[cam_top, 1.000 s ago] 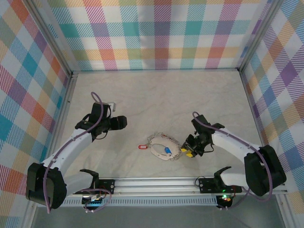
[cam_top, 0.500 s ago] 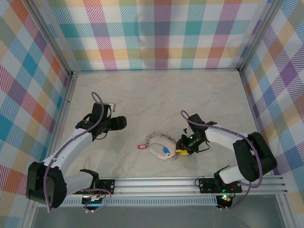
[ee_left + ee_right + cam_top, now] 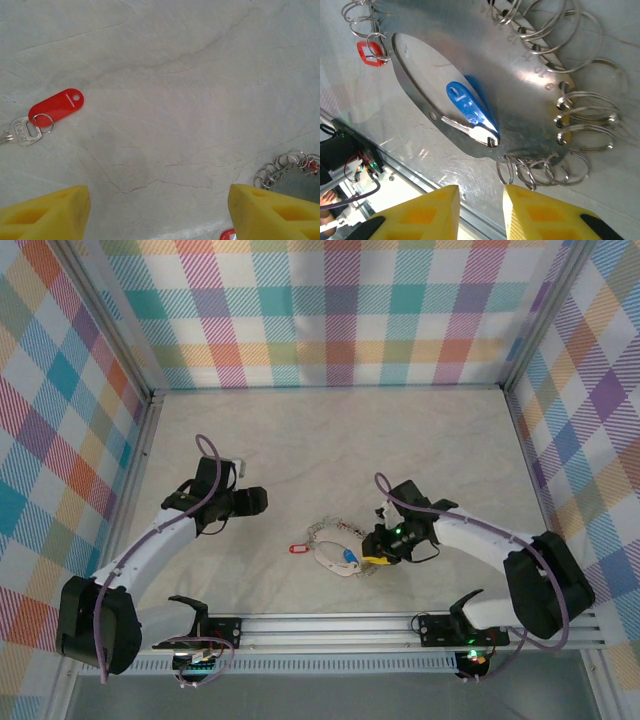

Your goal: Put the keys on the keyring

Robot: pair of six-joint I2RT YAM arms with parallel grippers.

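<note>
Right fingers nearer keyring; wrist view shows blue key, seemingly unattached.

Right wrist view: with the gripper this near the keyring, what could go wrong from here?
The right gripper sits at the edge of the keyring beside crowded small rings; closing could snag several or shove the whole thing. The blue key lies flat on the keyring, so a pinch may just slide it. The left gripper is open and away, near the red key, so nothing steadies the keyring.
</note>
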